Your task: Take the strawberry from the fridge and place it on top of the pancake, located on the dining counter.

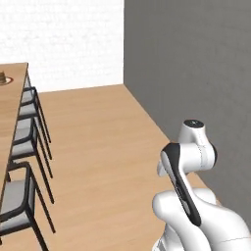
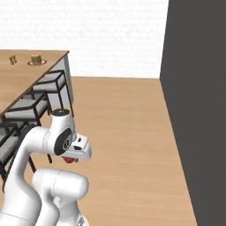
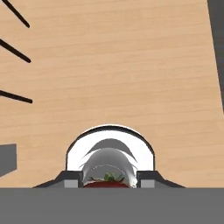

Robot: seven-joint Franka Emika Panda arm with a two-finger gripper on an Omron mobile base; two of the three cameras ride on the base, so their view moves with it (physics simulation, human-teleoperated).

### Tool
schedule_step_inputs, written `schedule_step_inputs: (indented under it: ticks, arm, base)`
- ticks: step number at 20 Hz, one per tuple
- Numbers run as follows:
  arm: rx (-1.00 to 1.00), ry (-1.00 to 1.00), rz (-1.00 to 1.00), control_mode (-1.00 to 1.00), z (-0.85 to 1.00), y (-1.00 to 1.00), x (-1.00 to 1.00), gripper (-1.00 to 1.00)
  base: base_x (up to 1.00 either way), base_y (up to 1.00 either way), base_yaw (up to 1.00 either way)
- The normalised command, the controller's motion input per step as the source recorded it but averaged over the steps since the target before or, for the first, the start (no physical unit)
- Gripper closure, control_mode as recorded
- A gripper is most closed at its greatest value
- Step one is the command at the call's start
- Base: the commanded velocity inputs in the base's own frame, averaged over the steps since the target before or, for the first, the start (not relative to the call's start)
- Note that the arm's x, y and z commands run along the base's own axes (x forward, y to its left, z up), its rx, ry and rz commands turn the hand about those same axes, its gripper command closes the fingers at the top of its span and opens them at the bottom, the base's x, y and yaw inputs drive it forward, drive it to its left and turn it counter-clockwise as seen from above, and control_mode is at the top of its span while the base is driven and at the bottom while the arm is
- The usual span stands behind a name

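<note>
A red strawberry with green leaves sits between my fingers, and my gripper is shut on it. In the right base view the strawberry peeks out red under the hand, with the gripper held low and close to the arm's base, above the wooden floor. The dining counter with its light wood top lies far off to the left. On it rests the pancake on a plate, also seen as the pancake at the counter. The fridge is out of view.
Dark-framed chairs with grey seats line the counter's near side, also the chairs. A small brown object stands beside the pancake. A tall plain grey panel walls off the right. Open wooden floor lies between.
</note>
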Motion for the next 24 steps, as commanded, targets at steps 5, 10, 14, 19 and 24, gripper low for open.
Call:
schedule_step_inputs:
  ticks: [5,10,14,19,24]
  arm:
    - [0.00,0.00,0.00,1.00,0.00,0.00,0.00,1.00]
    - [0.00,0.00,0.00,1.00,0.00,0.00,0.00,1.00]
    - [0.00,0.00,0.00,1.00,0.00,0.00,0.00,1.00]
    - [0.00,0.00,0.00,1.00,0.00,0.00,0.00,1.00]
    - [0.00,0.00,0.00,1.00,0.00,0.00,0.00,1.00]
  base:
    - [1.00,-0.34,0.12]
    - [1.00,-0.03,0.17]
    - [1.00,-0.02,0.23]
    - [1.00,-0.17,0.24]
    - [1.00,-0.18,0.35]
